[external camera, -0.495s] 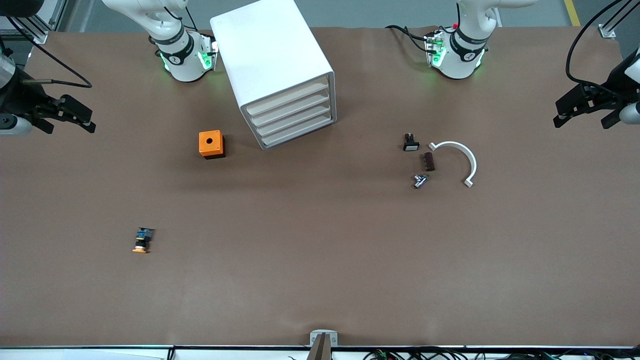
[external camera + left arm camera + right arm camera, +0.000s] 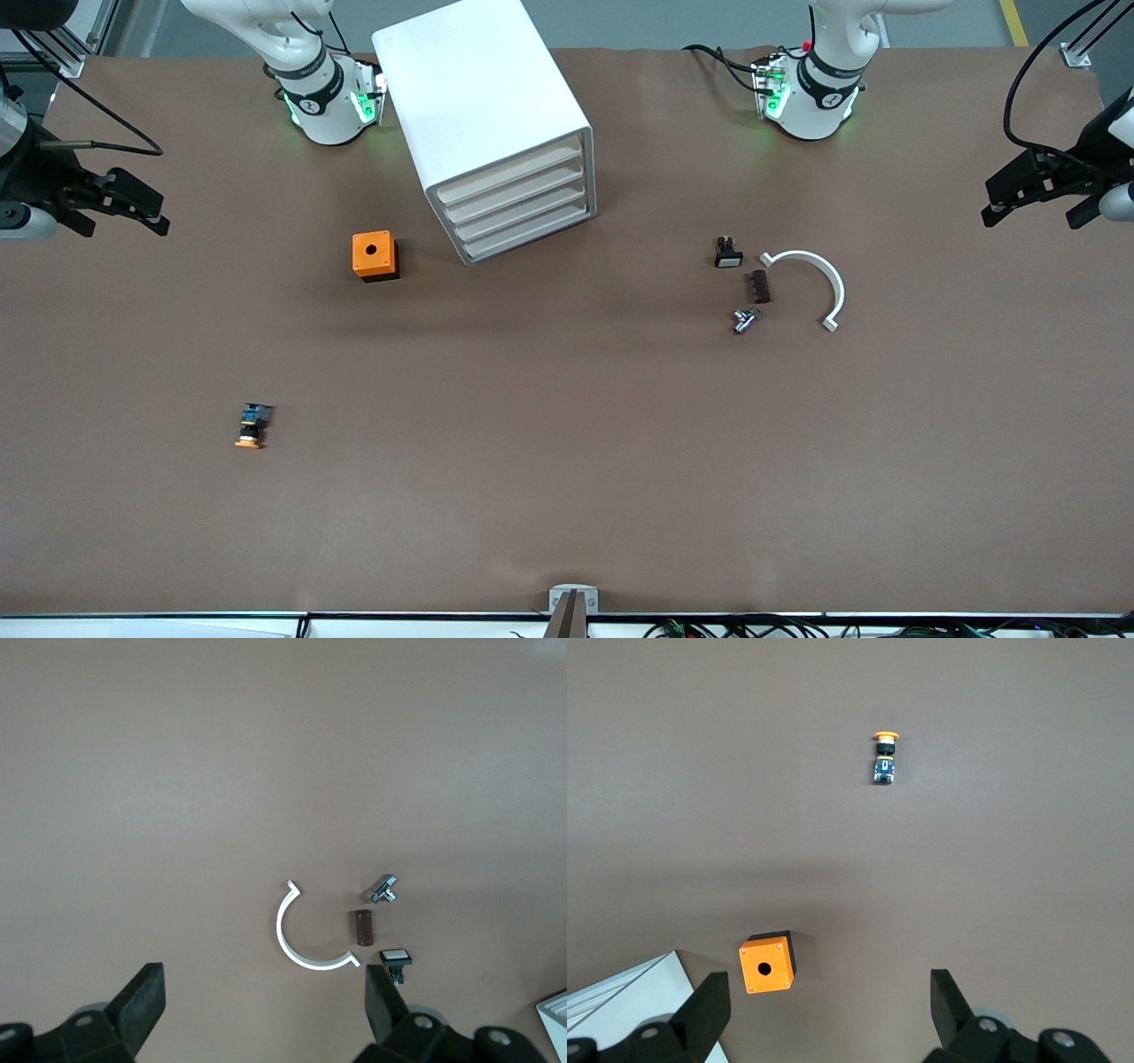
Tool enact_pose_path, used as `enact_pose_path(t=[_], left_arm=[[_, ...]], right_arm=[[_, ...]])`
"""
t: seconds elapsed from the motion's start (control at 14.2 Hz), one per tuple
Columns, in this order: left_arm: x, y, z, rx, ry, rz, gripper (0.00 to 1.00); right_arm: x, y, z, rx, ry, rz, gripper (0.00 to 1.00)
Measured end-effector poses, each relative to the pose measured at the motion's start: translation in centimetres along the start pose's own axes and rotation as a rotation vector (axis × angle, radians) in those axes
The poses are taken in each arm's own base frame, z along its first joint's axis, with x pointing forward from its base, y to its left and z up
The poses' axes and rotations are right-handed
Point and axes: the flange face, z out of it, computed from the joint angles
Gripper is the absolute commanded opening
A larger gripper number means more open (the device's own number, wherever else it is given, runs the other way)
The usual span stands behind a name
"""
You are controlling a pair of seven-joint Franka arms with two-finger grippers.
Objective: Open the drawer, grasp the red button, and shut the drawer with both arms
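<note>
The white cabinet (image 2: 483, 106) stands between the two arm bases, with all its beige-fronted drawers (image 2: 523, 206) shut. A corner of the cabinet shows in the right wrist view (image 2: 629, 1001). The button is in view. My left gripper (image 2: 1035, 215) hangs open and holds nothing, over the left arm's end of the table. In its wrist view the left gripper (image 2: 263, 990) has bare table between its fingers. My right gripper (image 2: 124, 227) hangs open over the right arm's end of the table. The right gripper (image 2: 828, 994) is likewise open in its wrist view.
An orange box with a hole (image 2: 375, 255) sits beside the cabinet. An orange-capped button (image 2: 252, 426) lies nearer the front camera. Toward the left arm's end lie a black white-faced button (image 2: 727, 252), a brown block (image 2: 761, 286), a metal piece (image 2: 743, 320) and a white curved piece (image 2: 819, 282).
</note>
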Motion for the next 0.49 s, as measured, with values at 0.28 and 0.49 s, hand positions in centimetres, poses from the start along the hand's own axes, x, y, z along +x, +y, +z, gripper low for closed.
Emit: enact_pose_path(t=[0.28,0.49], left_arm=[[1.9,-0.9,3.8,0.003,-0.057,-0.028,0.99],[4.0,-0.9,8.9,0.007,-0.133,-0.041,0.99]], right_arm=[[0.0,0.0,0.0,0.000,0.000,0.000,1.00],[0.0,0.0,0.0,0.000,-0.002,0.000,1.00]])
